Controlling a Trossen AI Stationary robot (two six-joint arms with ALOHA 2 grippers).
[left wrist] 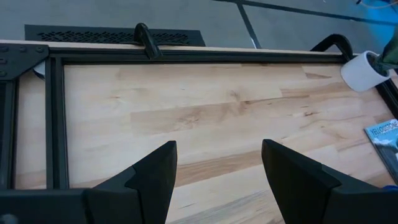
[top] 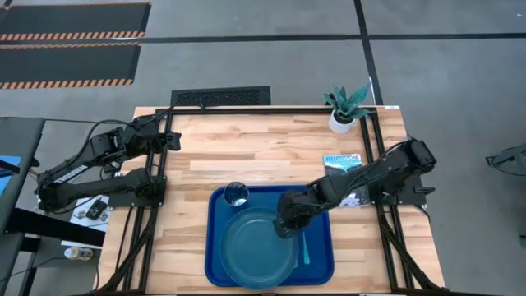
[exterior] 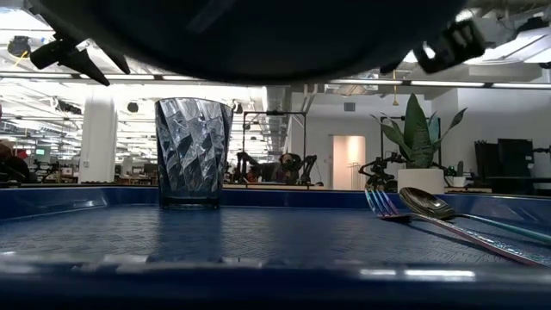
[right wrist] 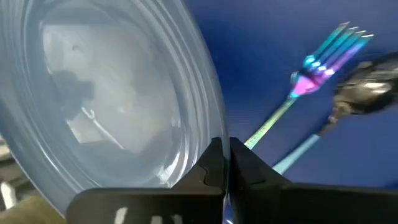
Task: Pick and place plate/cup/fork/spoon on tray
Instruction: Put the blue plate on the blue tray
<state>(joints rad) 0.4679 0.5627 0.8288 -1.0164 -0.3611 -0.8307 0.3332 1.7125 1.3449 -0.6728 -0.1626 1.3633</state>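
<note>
The teal plate (top: 256,247) is over the blue tray (top: 215,265). In the low view its dark underside (exterior: 258,34) shows above the tray floor. My right gripper (top: 284,225) is shut on the plate's rim. The clear cup (top: 237,194) stands upright in the tray's far left corner. The fork (right wrist: 323,56) and spoon (right wrist: 364,93) lie side by side on the tray floor, right of the plate. My left gripper (left wrist: 217,174) is open and empty over bare wood at the table's far left. My right gripper pinches the plate's rim (right wrist: 208,134) on its far right side between its two fingers. The fingers slant down from the table's right. The plate sits lifted above the tray floor, its face up.
A white pot with a green plant (top: 341,122) stands at the far right corner. A booklet (top: 345,164) lies right of the tray. Bare wood lies left of and beyond the tray.
</note>
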